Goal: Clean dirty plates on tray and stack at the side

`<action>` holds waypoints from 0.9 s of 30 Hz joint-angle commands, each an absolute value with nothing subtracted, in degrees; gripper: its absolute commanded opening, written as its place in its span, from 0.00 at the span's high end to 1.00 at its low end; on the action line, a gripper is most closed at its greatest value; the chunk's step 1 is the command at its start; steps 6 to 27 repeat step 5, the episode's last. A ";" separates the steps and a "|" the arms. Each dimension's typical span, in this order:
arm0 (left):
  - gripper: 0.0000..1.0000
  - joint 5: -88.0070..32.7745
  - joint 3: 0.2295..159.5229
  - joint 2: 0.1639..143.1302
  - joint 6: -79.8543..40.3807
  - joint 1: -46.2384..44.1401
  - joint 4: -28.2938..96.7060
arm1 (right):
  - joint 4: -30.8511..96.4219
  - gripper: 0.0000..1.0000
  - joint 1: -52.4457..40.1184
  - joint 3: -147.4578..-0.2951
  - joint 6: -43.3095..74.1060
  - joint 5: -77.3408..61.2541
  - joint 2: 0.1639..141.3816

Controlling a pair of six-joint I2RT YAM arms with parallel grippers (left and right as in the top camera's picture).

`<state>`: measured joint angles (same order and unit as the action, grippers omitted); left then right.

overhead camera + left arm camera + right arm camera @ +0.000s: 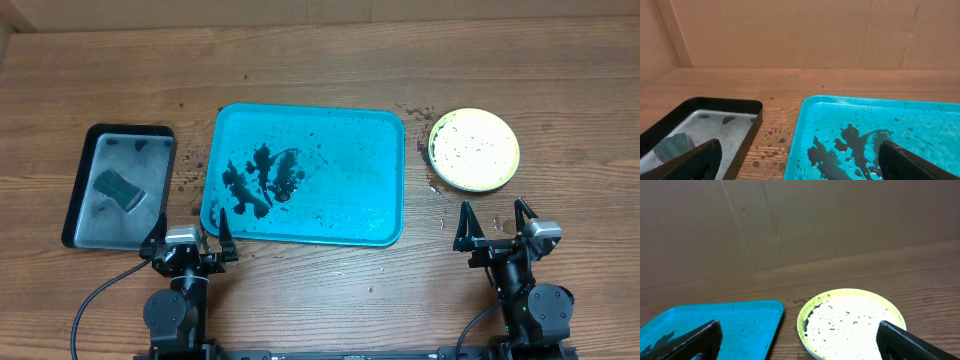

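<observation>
The teal tray (350,170) lay in the middle of the overhead frame on the wooden table (330,60). No plate sat on it, only dark smears (262,178) and specks across its left half. The one plate (474,150) I could make out sat at the upper right, off the tray and near its right edge. It had a yellow-green rim and a pale face dotted with dark specks. Whether more plates lay beneath it I could not tell. At the left a black tray (78,190) held a grey-green sponge (118,188). The left gripper (192,232) hung at the teal tray's lower left corner, fingers spread wide and holding nothing. The right gripper (492,215) sat below the plate, equally wide and empty.
</observation>
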<state>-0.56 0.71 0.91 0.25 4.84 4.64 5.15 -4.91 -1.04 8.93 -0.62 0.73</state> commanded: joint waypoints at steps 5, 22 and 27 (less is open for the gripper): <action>0.00 0.43 0.27 0.27 1.52 4.56 4.43 | 4.80 0.00 -5.08 -0.47 8.49 -0.03 0.23; 0.00 0.43 0.27 0.27 1.52 4.56 4.43 | 4.80 0.00 -5.08 -0.47 8.49 -0.03 0.23; 0.00 0.43 0.27 0.27 1.52 4.56 4.43 | 4.80 0.00 -5.08 -0.47 8.49 -0.03 0.23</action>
